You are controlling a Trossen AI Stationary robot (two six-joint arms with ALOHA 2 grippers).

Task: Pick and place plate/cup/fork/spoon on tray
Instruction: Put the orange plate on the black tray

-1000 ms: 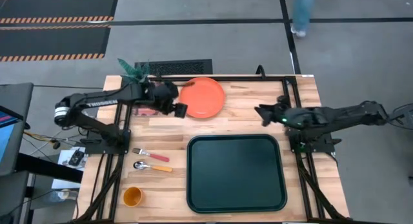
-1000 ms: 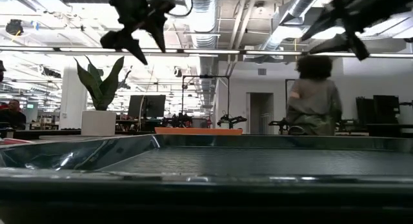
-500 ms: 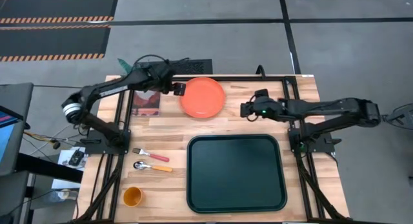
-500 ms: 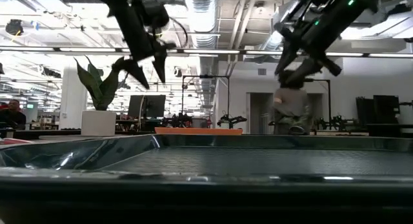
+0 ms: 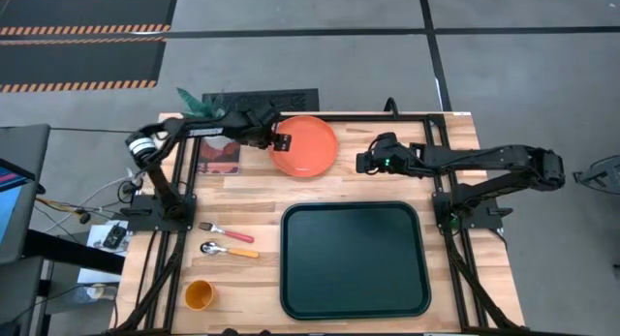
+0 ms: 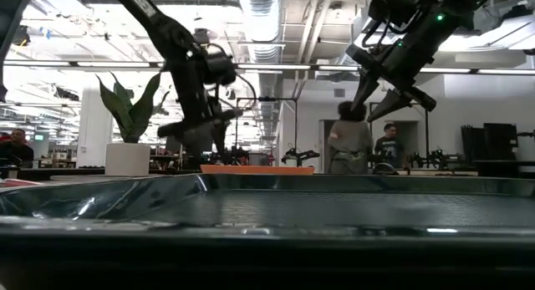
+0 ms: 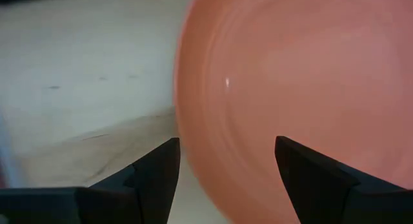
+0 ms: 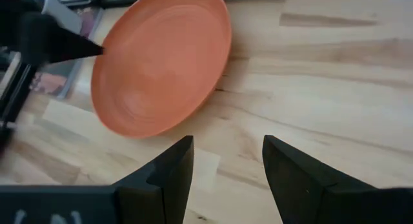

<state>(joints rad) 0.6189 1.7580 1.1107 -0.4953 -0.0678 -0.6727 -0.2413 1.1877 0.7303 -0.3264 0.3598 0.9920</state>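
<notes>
The orange-red plate (image 5: pixel 308 147) lies flat on the table at the far middle; it also shows in the low view (image 6: pixel 257 168). My left gripper (image 5: pixel 281 140) is open, low over the plate's left rim, its fingers on either side of the rim in the left wrist view (image 7: pixel 226 146). My right gripper (image 5: pixel 360 162) is open above the table just right of the plate (image 8: pixel 161 69). The dark tray (image 5: pixel 355 208) lies at the near middle. The fork (image 5: pixel 225 230), the spoon (image 5: pixel 229 249) and the cup (image 5: pixel 199 295) lie left of the tray.
A potted plant (image 5: pixel 199 104) and a reddish card (image 5: pixel 218 157) are at the far left. A black metal frame (image 5: pixel 436 123) runs along the table's edges. People (image 6: pixel 347 144) stand in the room behind. Bare wood lies between plate and tray.
My left gripper has gone toward the far edge, then down to the plate's left rim. My right gripper has gone toward the table's left, closer to the plate, and a little down. The plate has stayed in place.
</notes>
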